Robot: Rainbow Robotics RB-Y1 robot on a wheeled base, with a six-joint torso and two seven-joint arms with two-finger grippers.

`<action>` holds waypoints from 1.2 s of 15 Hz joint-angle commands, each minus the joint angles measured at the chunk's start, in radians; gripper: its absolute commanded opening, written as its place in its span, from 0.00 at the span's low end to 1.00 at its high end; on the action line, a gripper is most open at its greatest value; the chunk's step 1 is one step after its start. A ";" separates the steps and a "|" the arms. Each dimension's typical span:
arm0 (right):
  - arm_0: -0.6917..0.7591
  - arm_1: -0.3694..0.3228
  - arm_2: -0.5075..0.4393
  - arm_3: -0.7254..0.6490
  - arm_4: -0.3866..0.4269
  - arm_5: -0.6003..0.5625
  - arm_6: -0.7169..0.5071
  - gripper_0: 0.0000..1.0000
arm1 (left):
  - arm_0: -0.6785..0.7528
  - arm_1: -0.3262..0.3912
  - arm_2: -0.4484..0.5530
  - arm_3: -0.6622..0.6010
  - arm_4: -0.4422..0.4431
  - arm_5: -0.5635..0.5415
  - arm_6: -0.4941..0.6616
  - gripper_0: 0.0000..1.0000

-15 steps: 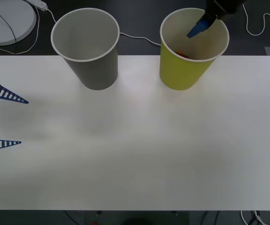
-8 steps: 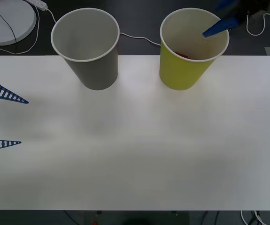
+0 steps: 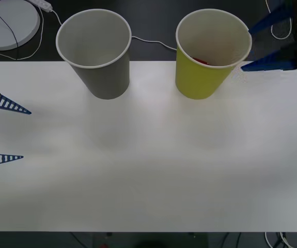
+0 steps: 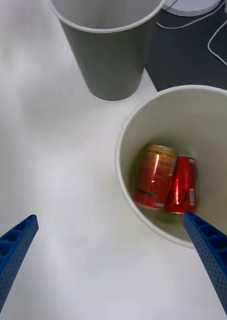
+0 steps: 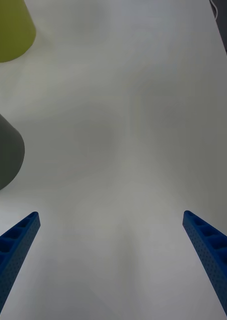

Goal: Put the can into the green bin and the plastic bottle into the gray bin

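The green bin (image 3: 205,77) stands at the back right of the white table, the gray bin (image 3: 99,72) to its left. Inside the green bin (image 4: 143,120) the can (image 4: 154,176) lies on its side, gold and red, touching a second red can (image 4: 181,184). A red sliver of them (image 3: 200,61) shows over the rim in the front view. My right gripper (image 3: 246,49) hangs open just right of the green bin's rim, holding nothing; in its wrist view the gripper (image 4: 109,216) is above the table beside the bin. My left gripper (image 3: 27,134) waits open at the table's left edge. The plastic bottle is out of view.
A white round disc (image 3: 9,23) with a black cable lies on the dark floor behind the table's left corner, and white cables (image 3: 148,41) run behind the bins. The white table (image 3: 148,165) spreads wide in front of both bins.
My right gripper has drawn back from above the green bin's mouth to the right of its rim. The left arm has not moved.
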 commanded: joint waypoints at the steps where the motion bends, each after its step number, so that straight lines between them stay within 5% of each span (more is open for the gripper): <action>1: 0.137 -0.003 -0.074 -0.086 -0.053 0.000 0.123 1.00 | 0.000 0.000 0.000 0.000 0.000 0.000 0.000 1.00; 11: 0.594 -0.005 -0.236 -0.262 -0.199 0.124 0.516 1.00 | 0.000 0.000 0.000 0.000 0.000 0.000 0.000 1.00; 18: 0.795 0.026 -0.322 -0.301 -0.196 0.134 0.647 1.00 | 0.000 0.000 0.000 0.000 0.000 0.000 0.000 1.00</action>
